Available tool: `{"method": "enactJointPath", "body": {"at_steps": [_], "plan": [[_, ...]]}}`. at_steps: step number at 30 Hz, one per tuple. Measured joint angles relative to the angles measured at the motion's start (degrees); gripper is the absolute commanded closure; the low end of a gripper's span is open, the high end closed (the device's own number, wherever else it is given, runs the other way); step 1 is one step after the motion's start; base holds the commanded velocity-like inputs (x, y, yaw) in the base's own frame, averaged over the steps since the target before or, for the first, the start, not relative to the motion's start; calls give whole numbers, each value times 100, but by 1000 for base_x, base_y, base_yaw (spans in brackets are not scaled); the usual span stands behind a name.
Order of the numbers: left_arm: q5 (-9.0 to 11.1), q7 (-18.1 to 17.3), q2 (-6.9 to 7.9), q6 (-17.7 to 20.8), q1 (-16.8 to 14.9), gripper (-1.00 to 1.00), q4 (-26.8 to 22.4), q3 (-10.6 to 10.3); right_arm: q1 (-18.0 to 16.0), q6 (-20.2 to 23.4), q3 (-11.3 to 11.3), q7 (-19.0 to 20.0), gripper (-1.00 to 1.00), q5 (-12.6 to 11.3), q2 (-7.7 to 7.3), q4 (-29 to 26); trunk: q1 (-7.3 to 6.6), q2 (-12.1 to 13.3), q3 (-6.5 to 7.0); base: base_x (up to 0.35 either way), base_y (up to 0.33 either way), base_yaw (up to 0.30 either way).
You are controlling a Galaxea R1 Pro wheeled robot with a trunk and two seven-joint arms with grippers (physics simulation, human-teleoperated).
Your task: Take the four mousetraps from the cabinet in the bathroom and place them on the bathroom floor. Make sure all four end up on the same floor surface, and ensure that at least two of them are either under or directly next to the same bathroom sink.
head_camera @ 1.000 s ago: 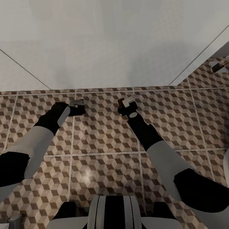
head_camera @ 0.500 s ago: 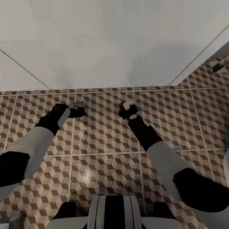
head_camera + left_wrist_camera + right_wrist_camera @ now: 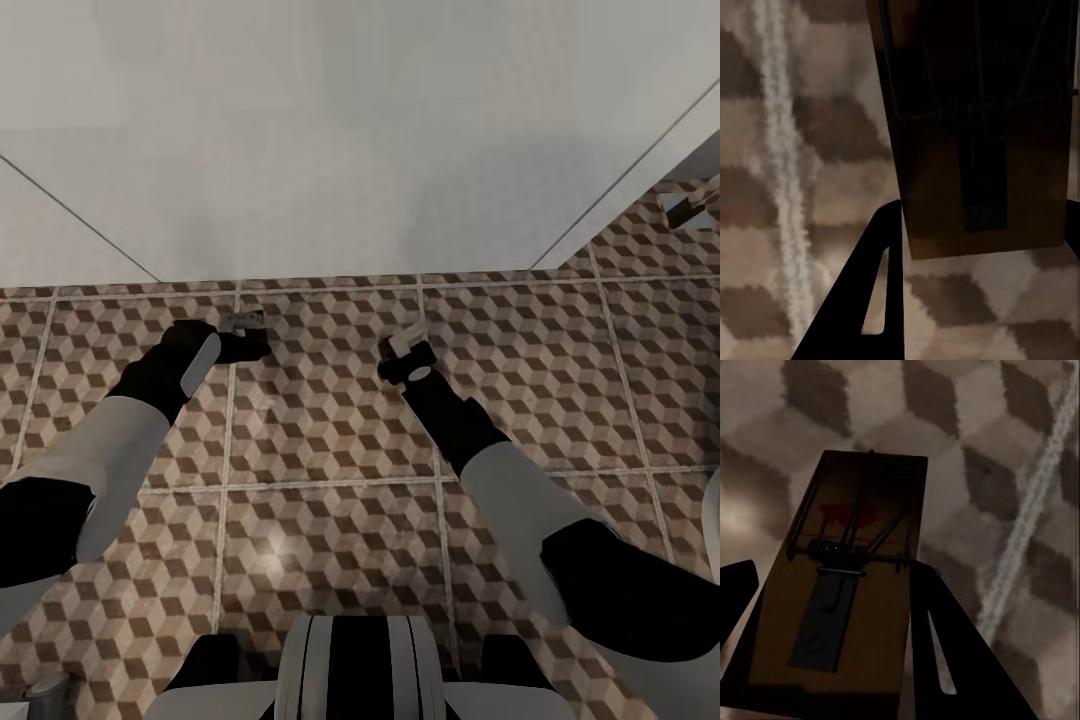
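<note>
Head view: both arms reach forward and down over the bathroom floor [image 3: 330, 430], whose tiles carry a brown, beige and white cube print with pale grout lines; a pale wall [image 3: 360, 140] meets the tiles at 12 o'clock. The left gripper [image 3: 245, 335] sits near 10 o'clock of the frame's centre, just short of the wall base, and the right gripper [image 3: 405, 350] lies just right of the centre, well apart from it. Left wrist view: a mousetrap [image 3: 979, 127], a tan board with dark wire frame, is pinched between the jaws, one dark finger [image 3: 874, 300] lying along its edge, with a grout line beside it on the tiles below. Right wrist view: a second mousetrap [image 3: 847, 585], its red spot and wire spring visible, is held between the jaws, dark fingers [image 3: 945, 652] flanking both long edges above the patterned tiles. Whether either board touches the floor cannot be told. At 2 o'clock in the head view a small object [image 3: 690, 208] lies on the tiles, too indistinct to identify.
</note>
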Motion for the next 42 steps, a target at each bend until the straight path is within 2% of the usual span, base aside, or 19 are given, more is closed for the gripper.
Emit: {"method": "enactJointPath", "body": {"at_steps": [3,10,15,25,32,37,42], "plan": [[0,-3,0,3,0,100,-21,0,-107,0,0,1,100,-64,0,7,0,0,0,0,0,0],[2,-2,-27,13,0,100,-94,-2,-604,92,1,3,100,-420,0,11,0,0,0,0,0,0],[1,-2,-32,14,0,100,-92,-1,-778,201,1,4,100,-486,0,12,0,0,0,0,0,0],[6,-2,-41,15,0,100,-64,-1,-831,221,0,4,100,-500,0,154,0,0,0,0,0,0],[7,2,-47,15,0,100,168,3,-833,185,-2,10,100,-511,0,421,0,0,0,0,0,0],[2,11,-151,15,0,100,287,5,-833,164,5,12,100,-518,0,514,0,0,0,0,0,0],[-2,14,-177,15,0,100,294,5,-829,159,7,12,100,-518,0,521,0,0,0,0,0,0]]}}
